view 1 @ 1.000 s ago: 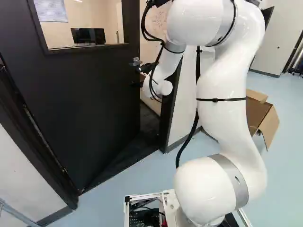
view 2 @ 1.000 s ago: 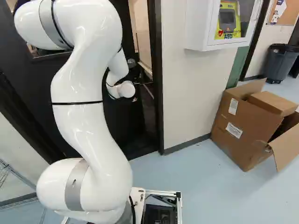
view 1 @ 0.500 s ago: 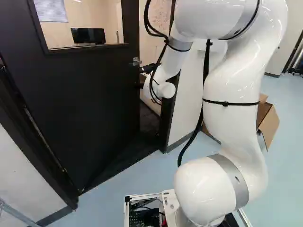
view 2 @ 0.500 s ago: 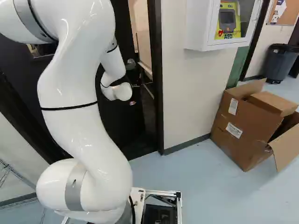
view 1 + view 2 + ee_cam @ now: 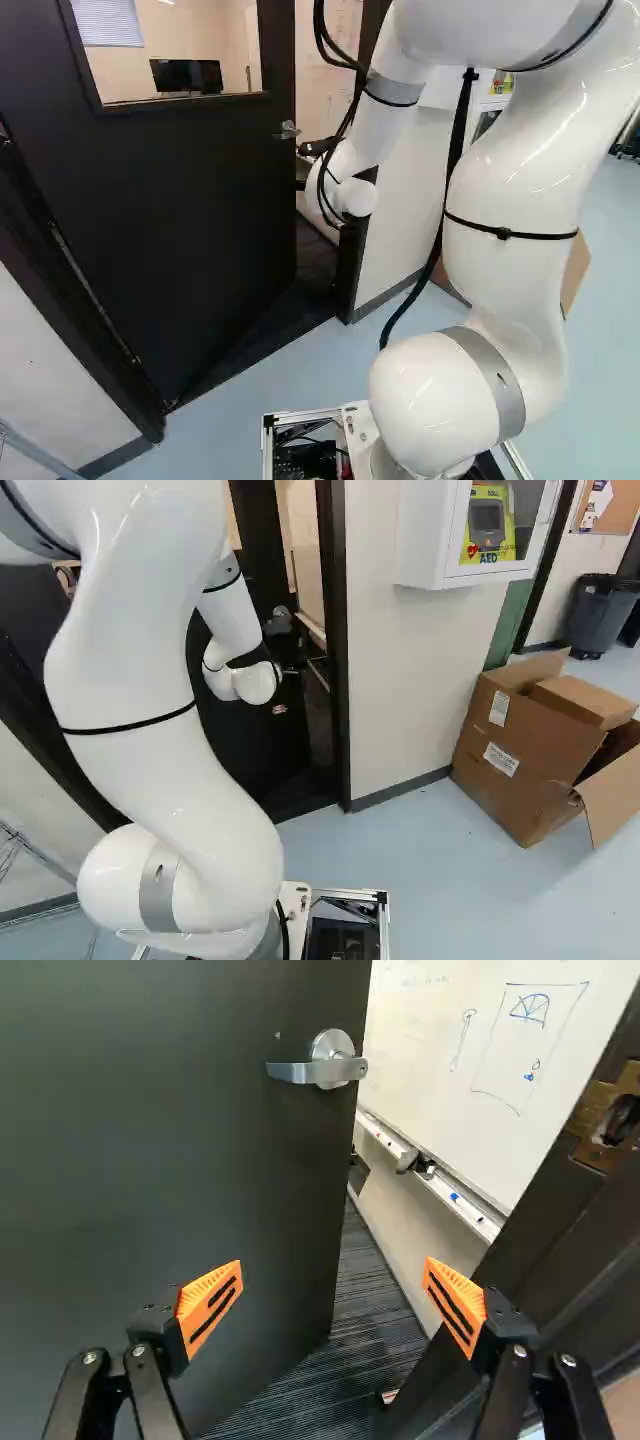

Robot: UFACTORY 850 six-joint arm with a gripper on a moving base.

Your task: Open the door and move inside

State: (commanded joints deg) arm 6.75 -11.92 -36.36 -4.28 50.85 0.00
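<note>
Since a second ago the white jointed arm [image 5: 520, 185] has shifted rightward in the left base view, its black two-fingered gripper [image 5: 318, 147] moving away from the silver lever handle [image 5: 288, 130]. Its fingers stand wide apart, released, with orange pads [image 5: 210, 1305] around open space. Ahead, the dark door [image 5: 200, 1180] stands ajar, carrying that handle; beyond the gap is a whiteboard [image 5: 430, 1060] with blue drawings.
</note>
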